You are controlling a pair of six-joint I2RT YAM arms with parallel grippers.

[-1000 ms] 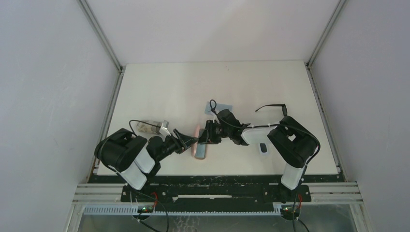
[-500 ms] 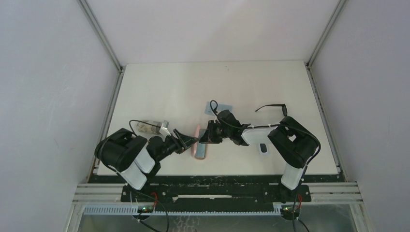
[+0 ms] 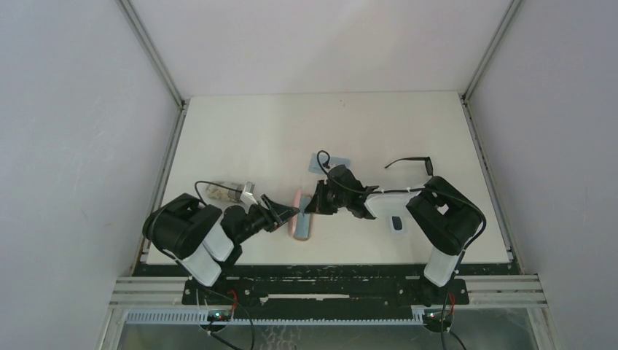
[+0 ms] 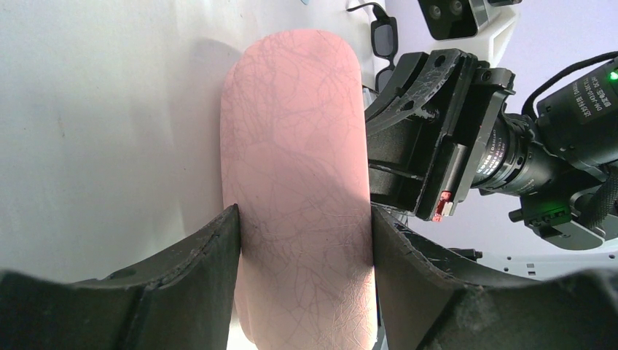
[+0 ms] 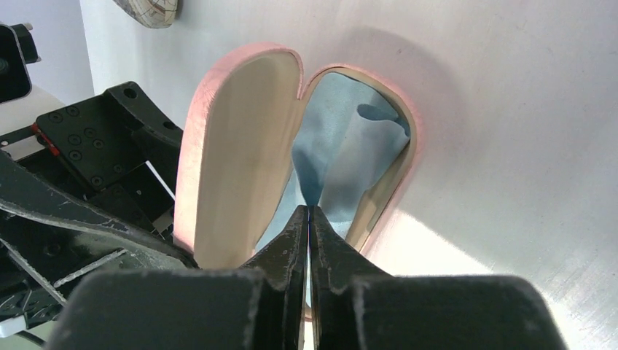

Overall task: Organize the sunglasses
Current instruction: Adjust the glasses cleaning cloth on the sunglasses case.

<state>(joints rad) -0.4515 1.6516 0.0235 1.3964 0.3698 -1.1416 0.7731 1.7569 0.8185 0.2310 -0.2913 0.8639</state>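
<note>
Case-prep step, looks like: the open pink case (image 4: 295, 182) is clamped by the left gripper (image 4: 304, 219), its blue cloth (image 5: 350, 160) is pinched by the closed right gripper (image 5: 309, 219), and the sunglasses (image 3: 409, 162), well apart on the table (image 3: 255, 131), probably get fetched next.

ROBOTICS LAB TEST CELL: The black-and-white left arm (image 3: 186, 235) and right arm (image 3: 442, 219) stand bolted side by side to a metal rail (image 3: 328, 286) at the near edge of a cream tabletop (image 3: 291, 124). Plain pale-grey panels (image 3: 73, 146), held in aluminium posts (image 3: 149, 49), wall off its left, right and far edges. Exposed wiring (image 3: 233, 299) and a slotted cable duct (image 3: 306, 319) run below the bases. A labelled joint motor rides on the right arm's wrist. Flat, even light falls across the bare surfaces.
</note>
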